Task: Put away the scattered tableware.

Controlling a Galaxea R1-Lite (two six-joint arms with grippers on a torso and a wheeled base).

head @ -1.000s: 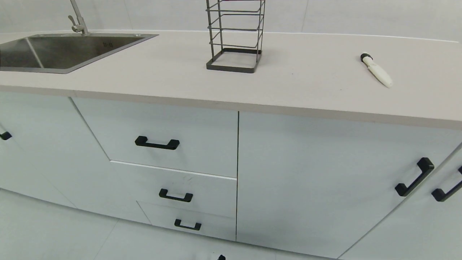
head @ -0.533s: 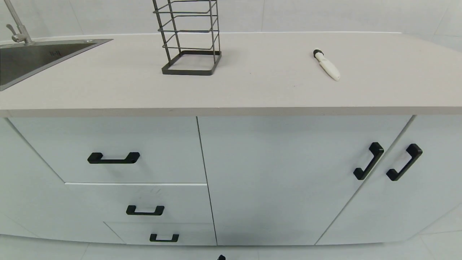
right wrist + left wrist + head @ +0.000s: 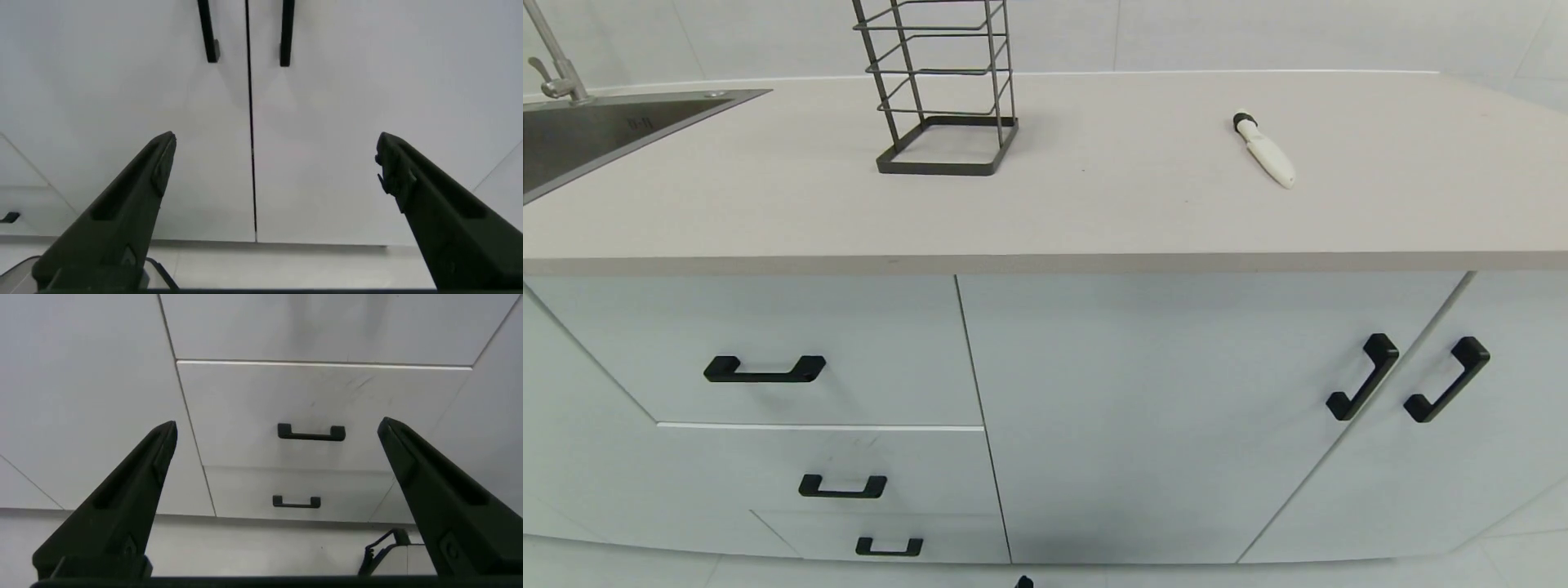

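One white utensil (image 3: 1263, 150), perhaps a peeler, lies apart from the wire rack (image 3: 935, 170).

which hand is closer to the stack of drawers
Left. The left hand points straight at the drawers; the right hand points at the double cabinet doors, farther to the right.

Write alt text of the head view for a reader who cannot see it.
A white utensil with a black end lies on a pale counter, right of an upright wire rack. A sink is at the far left; closed drawers and cupboard doors are below.
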